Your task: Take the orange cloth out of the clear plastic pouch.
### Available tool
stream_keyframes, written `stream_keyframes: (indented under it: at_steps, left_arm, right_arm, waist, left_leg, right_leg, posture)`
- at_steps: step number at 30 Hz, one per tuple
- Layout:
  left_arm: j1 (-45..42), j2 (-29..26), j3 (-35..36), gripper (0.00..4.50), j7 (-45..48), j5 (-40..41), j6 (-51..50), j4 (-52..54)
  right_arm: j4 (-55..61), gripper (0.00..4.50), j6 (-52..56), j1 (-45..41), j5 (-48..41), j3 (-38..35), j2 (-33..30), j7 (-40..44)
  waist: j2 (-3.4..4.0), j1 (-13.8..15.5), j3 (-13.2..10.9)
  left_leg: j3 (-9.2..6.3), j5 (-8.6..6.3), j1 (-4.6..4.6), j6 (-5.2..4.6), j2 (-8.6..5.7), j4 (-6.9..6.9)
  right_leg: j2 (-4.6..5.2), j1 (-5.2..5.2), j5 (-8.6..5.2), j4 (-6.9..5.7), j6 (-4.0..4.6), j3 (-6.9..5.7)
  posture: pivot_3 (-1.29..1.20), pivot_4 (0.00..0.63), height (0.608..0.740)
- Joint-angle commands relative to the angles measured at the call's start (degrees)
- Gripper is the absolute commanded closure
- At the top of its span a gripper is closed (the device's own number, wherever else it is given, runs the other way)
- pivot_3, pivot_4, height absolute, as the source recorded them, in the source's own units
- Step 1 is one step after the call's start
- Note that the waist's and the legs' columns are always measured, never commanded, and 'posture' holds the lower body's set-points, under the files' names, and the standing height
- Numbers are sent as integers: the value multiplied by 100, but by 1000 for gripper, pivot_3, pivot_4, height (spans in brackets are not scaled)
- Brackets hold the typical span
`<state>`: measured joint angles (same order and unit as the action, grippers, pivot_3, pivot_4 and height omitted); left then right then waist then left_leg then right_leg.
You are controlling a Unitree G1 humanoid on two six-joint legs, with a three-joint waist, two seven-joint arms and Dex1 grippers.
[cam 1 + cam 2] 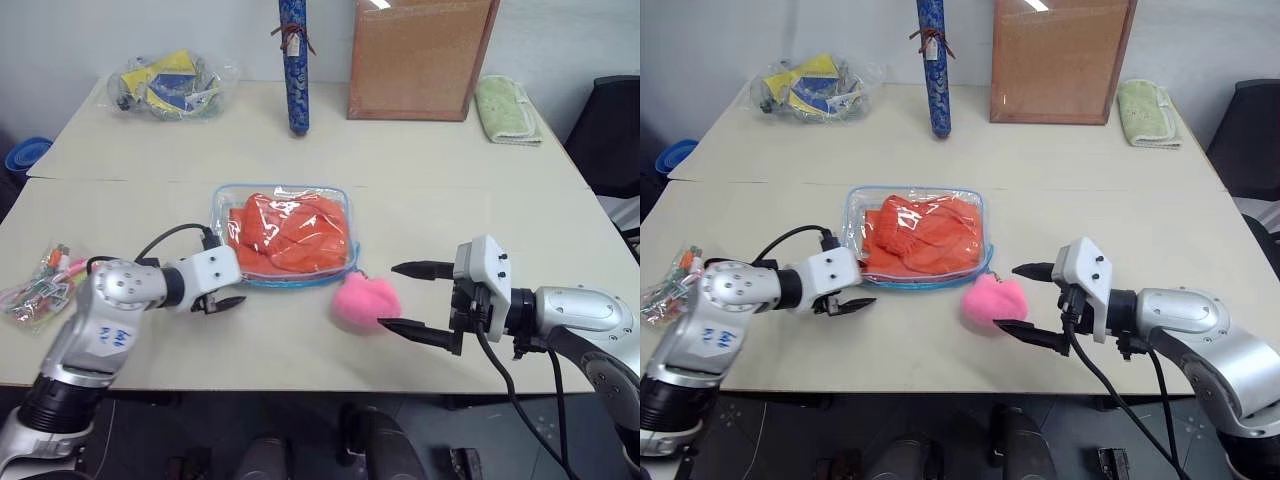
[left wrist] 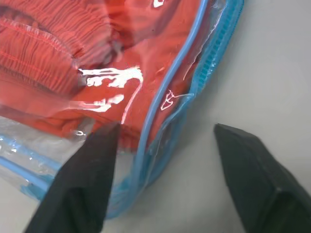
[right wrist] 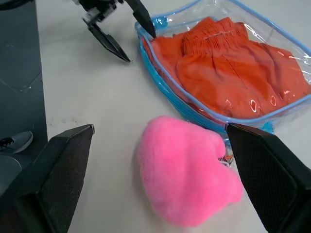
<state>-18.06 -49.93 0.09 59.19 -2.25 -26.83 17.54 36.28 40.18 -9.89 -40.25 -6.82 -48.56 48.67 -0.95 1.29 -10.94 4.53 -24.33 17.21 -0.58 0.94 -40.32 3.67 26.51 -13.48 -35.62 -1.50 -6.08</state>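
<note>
The clear plastic pouch (image 1: 222,212) lies flat in the middle of the table, its blue zipper trim running around it. The orange cloth (image 1: 290,232) is folded inside it and fills most of it. The pink pom-pom (image 1: 365,303) rests on the table at the pouch's near right corner. My left gripper (image 1: 236,290) is open at the pouch's near left corner; in the left wrist view its fingers (image 2: 82,184) straddle the blue-trimmed edge. My right gripper (image 1: 410,300) is open, reaching over the pom-pom from the right, with nothing in its grip.
A clear bag of yellow and blue items (image 1: 170,85) sits at the far left. A blue patterned tube (image 1: 293,65), a cork board (image 1: 420,58) and a pale green towel (image 1: 507,108) stand along the back. A small packet of colourful bits (image 1: 40,285) lies at the near left edge.
</note>
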Motion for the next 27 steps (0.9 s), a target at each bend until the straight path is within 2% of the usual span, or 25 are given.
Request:
stream_keyframes:
  at_steps: [1, 4, 9, 13, 18, 22, 25, 27]
  left_arm:
    - [-78, -277, 611, 1139, 780, 1003, 402, 123]
    - [-577, -281, 500, 1139, 1433, 1706, 603, -61]
    - [-1731, 373, -601, 1139, 1914, 1680, 1114, -768]
    - [-2631, 1293, -1666, 1139, 2031, 992, 2024, -1771]
    - [-3261, 2211, -2335, 1139, 1935, 473, 2947, -2820]
    - [-3463, 2577, -2628, 1139, 1734, 38, 3653, -3371]
    - [-3471, 2760, -2663, 1139, 1524, -112, 3731, -3522]
    - [-3361, 2765, -2665, 1535, 1452, -183, 3857, -3486]
  right_arm:
    - [196, 0, -100, 99, -19, -229, -102, 12]
    - [199, 0, -90, 203, -36, -323, -118, -15]
    - [273, 0, -71, 379, -9, -460, -188, -45]
    - [481, 0, -7, 659, -37, -682, -238, -180]
    - [881, 0, 156, 1143, -153, -1160, -227, -463]
    - [1196, 0, 265, 1477, -276, -1403, -168, -677]
    - [1224, 0, 247, 1504, -241, -1362, -150, -816]
    - [1033, 0, 197, 1309, -58, -1187, -160, -939]
  waist:
    - [0, 2, 0]
    - [0, 31, 0]
    - [1, 53, 1]
    - [0, 37, 0]
    - [0, 13, 0]
    - [0, 3, 0]
    - [0, 13, 0]
    - [0, 10, 0]
  left_leg:
    - [-1, 0, 0, 0, 0, 0]
    - [-2, 0, 0, 1, -3, -1]
    - [-8, 0, 4, 0, -14, -11]
    - [-3, 0, 8, 0, -15, -13]
    - [2, 0, 15, 0, -15, -14]
    - [6, 0, 17, 0, -12, -14]
    - [9, 0, 13, 0, -12, -15]
    - [8, 1, 11, -1, -13, -16]
  right_leg:
    - [1, -1, 0, 2, 0, -1]
    - [3, -3, -1, 4, 1, -5]
    - [1, -15, 2, 4, -4, -10]
    - [-8, -13, 4, 5, -6, -8]
    - [-12, -13, 4, 3, -7, -4]
    - [-13, -14, 4, 3, -7, 4]
    - [-10, -15, 4, 8, -7, 10]
    - [-9, -15, 4, 8, -7, 11]
  posture:
    - [0, 150, 740]
    - [0, 150, 740]
    - [0, 150, 740]
    - [0, 150, 740]
    - [0, 150, 740]
    - [0, 150, 740]
    - [0, 150, 740]
    - [0, 150, 740]
